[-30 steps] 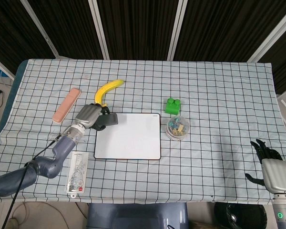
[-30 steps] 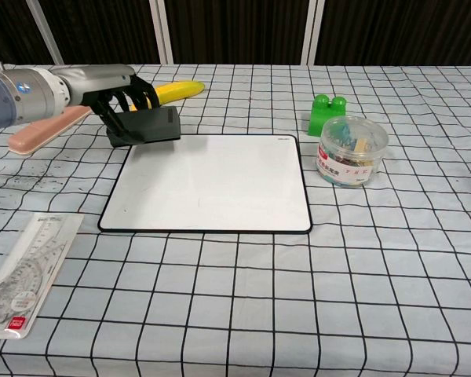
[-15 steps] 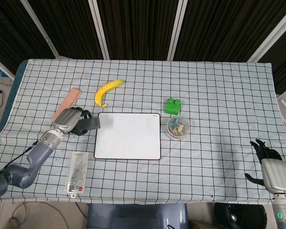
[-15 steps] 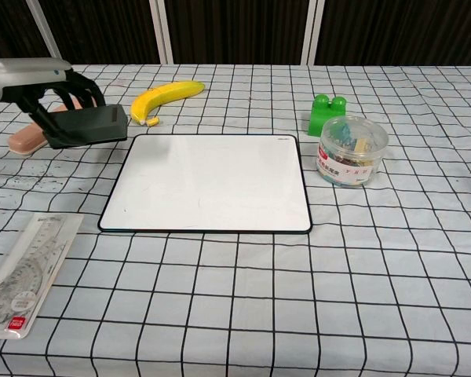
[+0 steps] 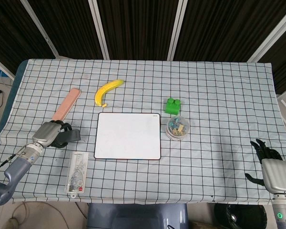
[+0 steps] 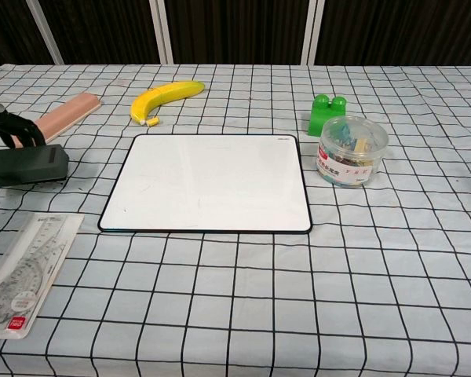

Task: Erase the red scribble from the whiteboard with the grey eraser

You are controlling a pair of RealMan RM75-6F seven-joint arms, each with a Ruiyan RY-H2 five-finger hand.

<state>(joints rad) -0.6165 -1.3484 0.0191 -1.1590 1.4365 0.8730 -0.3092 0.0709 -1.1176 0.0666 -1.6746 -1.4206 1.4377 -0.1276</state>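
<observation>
- Grey eraser (image 5: pixel 66 137) sits in my left robot hand (image 5: pixel 48 134), well to the left of the whiteboard (image 5: pixel 128 136), low over the checked cloth; I cannot tell whether it touches the cloth.
- From the chest view the eraser (image 6: pixel 25 165) shows as a dark block at the frame's left edge, with my fingers (image 6: pixel 14 126) curled over its back edge.
- The whiteboard (image 6: pixel 212 181) lies flat in the middle of the counter (image 5: pixel 219 90), its surface white, with no red marks that I can make out.
- My right robot hand (image 5: pixel 272 167) hangs far to the right of the whiteboard, off the counter's near corner, fingers spread and holding nothing.
- Behind the whiteboard lies a banana (image 5: pixel 106 90); behind and to its left, a pink bar (image 5: pixel 66 105).
- Just right of the whiteboard stands a clear tub of clips (image 5: pixel 177 128), with a green brick (image 5: pixel 171 106) behind it.
- Near the whiteboard's front left corner lies a packaged ruler set (image 5: pixel 76 172).
</observation>
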